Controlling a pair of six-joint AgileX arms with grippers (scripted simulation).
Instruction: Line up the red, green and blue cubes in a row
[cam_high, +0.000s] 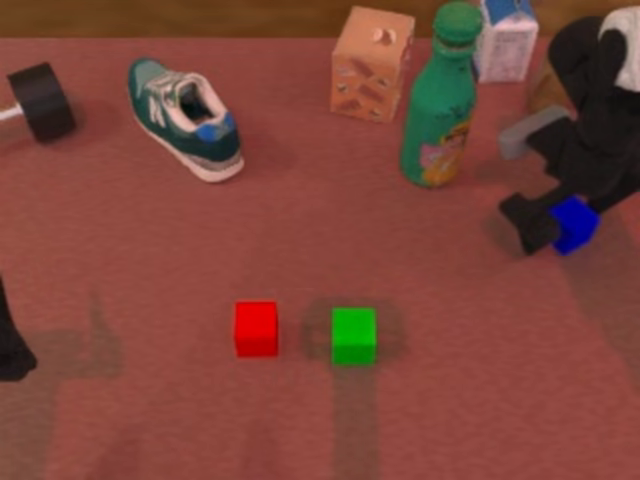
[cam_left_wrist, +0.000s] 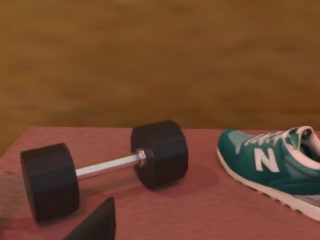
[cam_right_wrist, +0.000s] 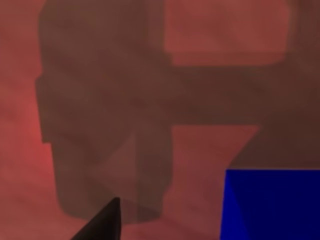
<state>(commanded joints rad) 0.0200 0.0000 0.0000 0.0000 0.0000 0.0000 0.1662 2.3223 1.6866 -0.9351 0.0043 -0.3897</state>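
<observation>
The red cube (cam_high: 256, 328) and the green cube (cam_high: 354, 335) sit side by side on the table's front middle, a small gap between them. Far to the right lies the blue cube (cam_high: 577, 224), also the blue cube (cam_right_wrist: 272, 205) in the right wrist view. My right gripper (cam_high: 556, 224) hovers at it, open: one dark finger (cam_right_wrist: 107, 222) stands well clear of the cube's side, and the other finger looks grey. My left gripper (cam_high: 12, 352) is parked at the left edge, open, only one fingertip (cam_left_wrist: 97, 225) showing.
Along the back stand a black dumbbell (cam_high: 40, 100), a teal sneaker (cam_high: 190, 118), a peach patterned box (cam_high: 372, 64), a green bottle (cam_high: 442, 100) and a white carton (cam_high: 506, 40). The grey piece by the right arm is a finger of its gripper.
</observation>
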